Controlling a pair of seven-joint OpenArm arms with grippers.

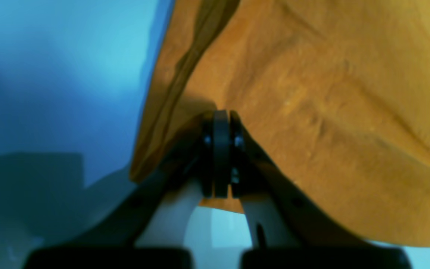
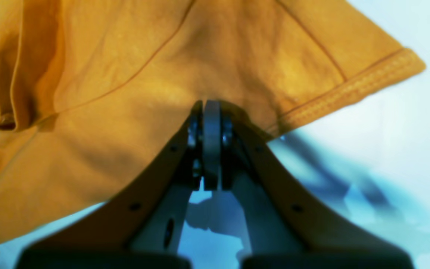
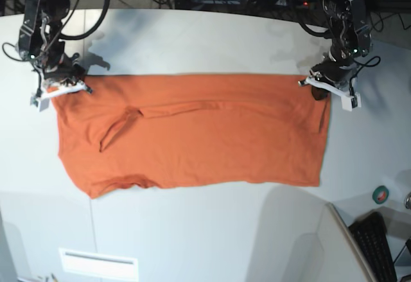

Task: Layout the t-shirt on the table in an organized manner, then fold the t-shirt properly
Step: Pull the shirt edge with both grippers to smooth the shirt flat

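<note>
**Shirt held at both far corners, stretched across table**

Near edge: the table (image 3: 205, 230) is off-white, with a thin dark seam running toward the front. A roll of tape (image 3: 381, 194) and a keyboard (image 3: 380, 243) sit at the front corner on the left arm's side.

Middle: the t-shirt (image 3: 192, 137) lies spread wide and mostly flat. A long crease and a folded pocket of cloth mark the half nearer the right arm.

Far edge: the shirt's top edge is pulled taut between the arms. The right gripper (image 2: 207, 112) is clamped on cloth beside a stitched sleeve hem (image 2: 353, 89). The left gripper (image 1: 220, 119) is likewise closed on the shirt's corner, cloth draping over its fingers.
</note>
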